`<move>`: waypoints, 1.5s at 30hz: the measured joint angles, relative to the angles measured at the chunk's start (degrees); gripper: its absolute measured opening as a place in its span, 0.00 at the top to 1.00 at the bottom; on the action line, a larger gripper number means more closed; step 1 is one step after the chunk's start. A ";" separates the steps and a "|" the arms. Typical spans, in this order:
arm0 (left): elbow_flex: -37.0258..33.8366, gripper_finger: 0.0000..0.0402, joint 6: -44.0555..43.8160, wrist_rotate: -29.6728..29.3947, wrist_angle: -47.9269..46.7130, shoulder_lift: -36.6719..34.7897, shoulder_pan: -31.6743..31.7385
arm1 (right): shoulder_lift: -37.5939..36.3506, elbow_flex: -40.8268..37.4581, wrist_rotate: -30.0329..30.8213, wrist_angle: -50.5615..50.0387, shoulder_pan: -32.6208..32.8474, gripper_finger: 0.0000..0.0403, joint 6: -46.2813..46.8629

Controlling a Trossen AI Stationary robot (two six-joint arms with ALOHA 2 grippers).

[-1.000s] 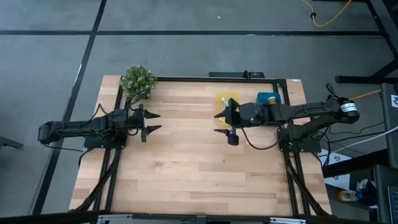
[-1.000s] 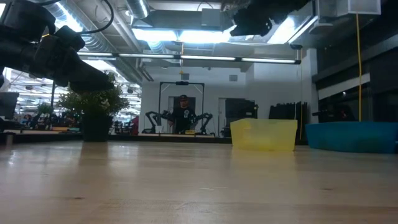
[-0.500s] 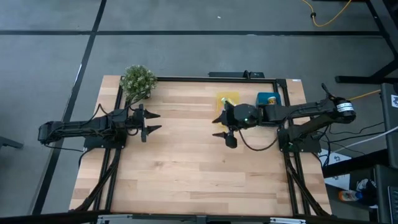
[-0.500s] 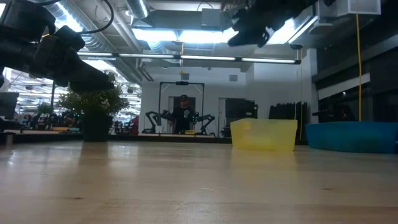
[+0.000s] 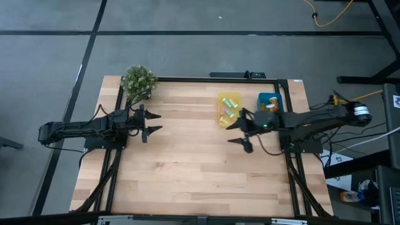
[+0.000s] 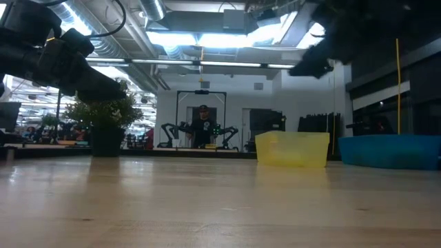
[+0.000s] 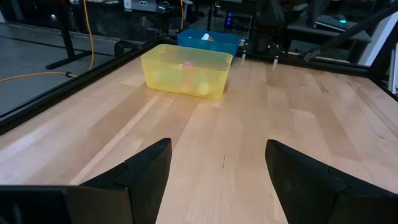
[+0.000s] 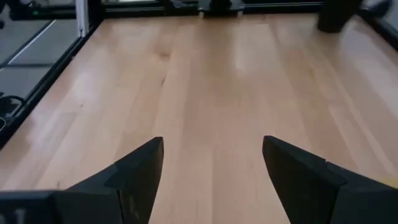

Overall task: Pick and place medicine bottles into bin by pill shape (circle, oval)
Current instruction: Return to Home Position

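Note:
Medicine bottles lie in two bins at the table's far right. The yellow bin [image 5: 228,107] holds a few pale bottles [image 5: 230,113]; a pink tint and a pale one [image 7: 201,89] show through its wall [image 7: 186,70]. The blue bin [image 5: 270,100] holds an orange bottle [image 5: 274,100]. My right gripper [image 5: 236,133] hangs open above the table, just nearer than the yellow bin, with nothing between its fingers [image 8: 140,171]. My left gripper [image 5: 156,123] waits open at the table's left, pointing at the bins.
A small potted plant [image 5: 139,81] stands at the far left corner. Bare wood [image 8: 211,81] lies ahead of my right gripper across the table's middle and near half. A black frame [image 5: 289,164] runs along the table's edges.
My right gripper has drawn back from beside the yellow bin toward the table's right edge and has sunk lower, staying open. The bottles in the yellow bin now show uncovered from above.

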 joint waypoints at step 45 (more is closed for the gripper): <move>0.01 0.37 0.00 0.00 0.00 -0.01 0.02 | -62.36 -29.75 3.46 -7.44 -2.72 0.31 0.86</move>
